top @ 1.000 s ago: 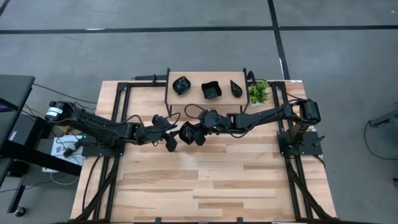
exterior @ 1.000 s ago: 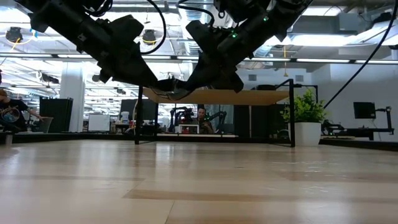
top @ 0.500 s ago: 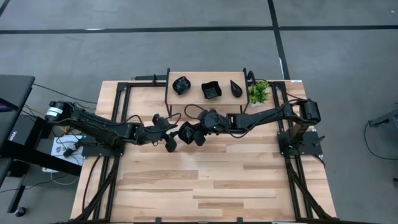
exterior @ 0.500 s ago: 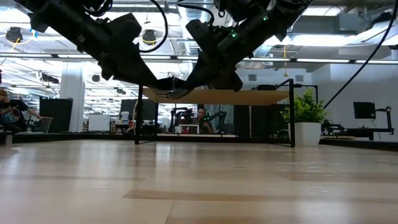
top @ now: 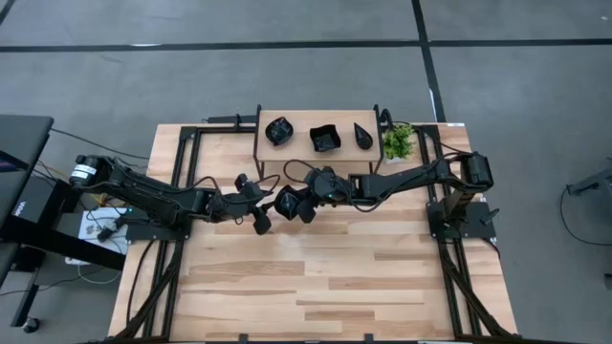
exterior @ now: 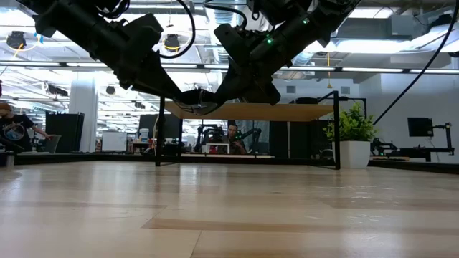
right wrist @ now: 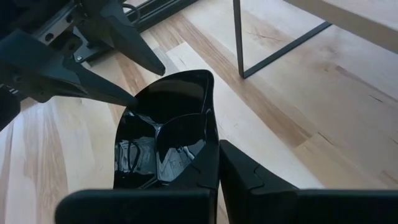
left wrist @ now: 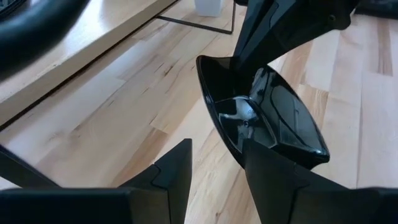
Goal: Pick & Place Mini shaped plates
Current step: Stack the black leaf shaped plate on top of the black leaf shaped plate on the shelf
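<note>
My right gripper [right wrist: 217, 148] [top: 298, 205] is shut on one glossy black mini plate [right wrist: 160, 134] [left wrist: 264, 115] [top: 286, 202], held above the table's far middle, in front of the shelf. My left gripper [left wrist: 214, 177] [top: 260, 218] is open, just left of that plate. Its fingers [right wrist: 93, 87] point at the plate's free rim [left wrist: 214, 118]; I cannot tell whether they touch it. Three more black plates [top: 278, 131] [top: 324, 139] [top: 362, 135] rest on the raised wooden shelf [top: 306, 117]. My right gripper pinches the plate's rim [right wrist: 208, 140] on the side toward the table's right, one finger inside the dish and one outside. The fingers slant down from the right. The plate is lifted clear of the table and tilted on edge, its hollow facing my wrist camera.
The shelf stands on thin black legs [right wrist: 239, 40] at the table's far edge. A small potted plant [top: 398, 141] stands right of it. The bare wooden tabletop [top: 325, 277] stretches toward the near edge. People sit in the room behind [exterior: 232, 137].
</note>
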Robot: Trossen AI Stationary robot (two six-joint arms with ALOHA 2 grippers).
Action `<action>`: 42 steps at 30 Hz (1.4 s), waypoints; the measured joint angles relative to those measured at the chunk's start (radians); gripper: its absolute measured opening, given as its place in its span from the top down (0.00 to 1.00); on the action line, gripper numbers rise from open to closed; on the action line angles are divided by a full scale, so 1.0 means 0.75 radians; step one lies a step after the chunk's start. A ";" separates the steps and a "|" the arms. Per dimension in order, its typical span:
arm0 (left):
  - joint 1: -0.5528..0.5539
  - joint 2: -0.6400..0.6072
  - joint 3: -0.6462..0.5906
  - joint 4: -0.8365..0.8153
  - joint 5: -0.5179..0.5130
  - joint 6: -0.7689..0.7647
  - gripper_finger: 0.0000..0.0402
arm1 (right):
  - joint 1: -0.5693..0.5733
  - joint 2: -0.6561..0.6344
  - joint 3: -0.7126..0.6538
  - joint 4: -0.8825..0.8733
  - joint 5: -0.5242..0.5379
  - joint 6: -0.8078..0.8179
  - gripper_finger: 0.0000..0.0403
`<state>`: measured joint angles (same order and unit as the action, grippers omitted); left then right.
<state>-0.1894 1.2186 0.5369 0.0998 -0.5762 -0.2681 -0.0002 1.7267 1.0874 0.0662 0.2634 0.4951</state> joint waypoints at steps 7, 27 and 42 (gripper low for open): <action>0.000 0.000 0.000 0.047 0.005 -0.096 0.64 | 0.000 -0.001 0.000 0.043 0.000 -0.002 1.00; 0.001 0.000 0.000 0.063 0.025 -0.096 0.66 | 0.000 -0.002 0.000 0.048 -0.001 -0.010 1.00; 0.001 0.000 0.000 0.062 0.022 -0.093 0.88 | 0.000 -0.002 0.000 0.048 -0.003 -0.010 1.00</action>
<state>-0.1890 1.2186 0.5369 0.1467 -0.5599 -0.3382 -0.0002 1.7256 1.0874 0.1023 0.2611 0.4877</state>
